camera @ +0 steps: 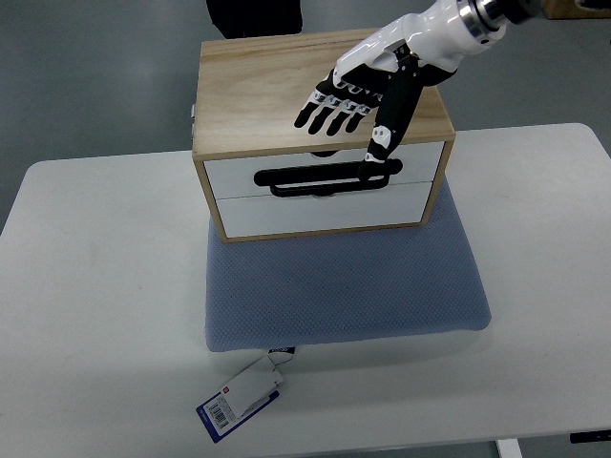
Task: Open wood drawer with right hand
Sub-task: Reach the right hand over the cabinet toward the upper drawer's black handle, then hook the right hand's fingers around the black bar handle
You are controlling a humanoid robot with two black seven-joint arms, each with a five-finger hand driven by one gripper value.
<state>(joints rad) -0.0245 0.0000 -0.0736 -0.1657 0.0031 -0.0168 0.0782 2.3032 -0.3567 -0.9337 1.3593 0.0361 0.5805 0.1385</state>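
A light wood drawer box (258, 86) with two white drawer fronts stands on a blue-grey cushion (344, 286). The upper drawer (229, 177) carries a black handle (305, 177), and it looks closed. My right hand (353, 119) comes in from the upper right and hovers over the box's top front edge. Its four fingers (329, 113) are held slightly curled over the lid. Its thumb (382, 143) points down at the right end of the handle. It grips nothing.
The cushion lies on a white table (95, 286). A blue and white tag (239, 399) hangs off the cushion's front edge. A dark object (253, 14) stands behind the box. Grey floor surrounds the table.
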